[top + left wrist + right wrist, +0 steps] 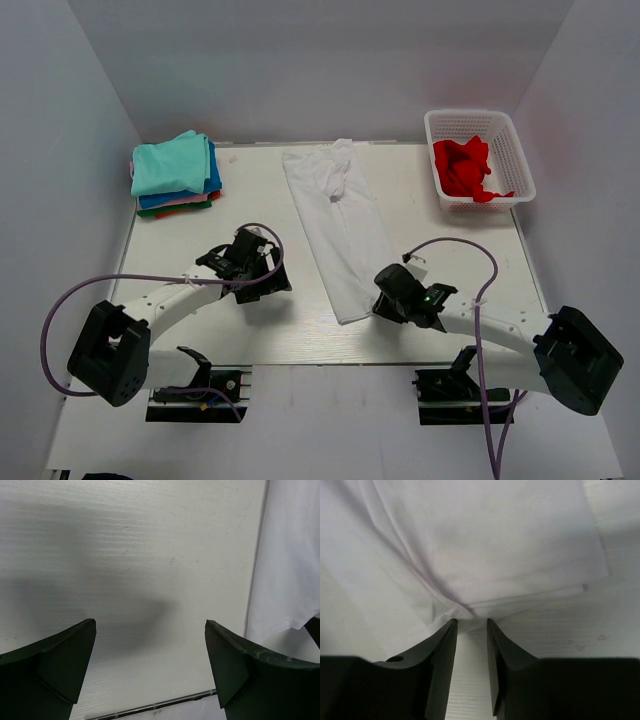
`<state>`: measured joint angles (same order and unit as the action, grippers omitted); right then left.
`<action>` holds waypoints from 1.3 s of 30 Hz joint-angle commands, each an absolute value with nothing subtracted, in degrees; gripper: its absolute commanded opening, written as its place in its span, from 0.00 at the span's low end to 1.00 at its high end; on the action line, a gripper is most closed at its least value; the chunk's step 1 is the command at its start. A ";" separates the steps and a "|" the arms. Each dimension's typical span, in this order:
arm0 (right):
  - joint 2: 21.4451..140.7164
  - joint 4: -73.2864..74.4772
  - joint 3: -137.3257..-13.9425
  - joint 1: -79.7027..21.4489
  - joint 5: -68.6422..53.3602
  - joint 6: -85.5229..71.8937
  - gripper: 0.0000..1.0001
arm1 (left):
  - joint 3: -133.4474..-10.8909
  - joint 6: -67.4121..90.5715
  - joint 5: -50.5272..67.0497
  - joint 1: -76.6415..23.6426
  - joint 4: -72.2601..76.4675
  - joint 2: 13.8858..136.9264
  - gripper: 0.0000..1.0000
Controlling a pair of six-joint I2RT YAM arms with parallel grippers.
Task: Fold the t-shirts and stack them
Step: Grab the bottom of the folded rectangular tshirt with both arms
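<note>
Starting far left, a stack of folded t-shirts (175, 172) sits on the table (250, 200); the left gripper (150, 625) hangs wide open over bare table, just beside the white t-shirt (340, 225); that shirt lies mid-table as a narrow strip, long axis running far to near, near hem leaning right; the right gripper (470, 621) is slightly open at that hem; a shallow bite may miss layers, letting the fold slide apart; a red t-shirt (462, 168) fills the basket (520, 160).

White t-shirt (340, 235): soft, seemingly matt cloth
</note>
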<state>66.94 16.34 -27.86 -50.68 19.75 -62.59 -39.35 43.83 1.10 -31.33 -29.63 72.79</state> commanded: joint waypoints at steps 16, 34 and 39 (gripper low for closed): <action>63.21 28.30 -38.33 -45.01 28.12 -50.45 0.90 | -50.53 34.99 10.38 -42.88 -25.83 83.22 1.00; 64.51 22.77 -32.17 -27.61 16.44 -39.99 0.89 | -66.53 20.83 -4.12 -62.93 -30.94 102.48 0.54; 65.13 21.01 -31.12 -25.14 11.25 -38.24 0.78 | -65.92 18.98 -6.41 -64.77 -29.10 104.33 0.42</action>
<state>65.04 23.77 -32.18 -26.28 15.38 -40.36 -65.52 20.99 -3.64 -63.81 -29.76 104.18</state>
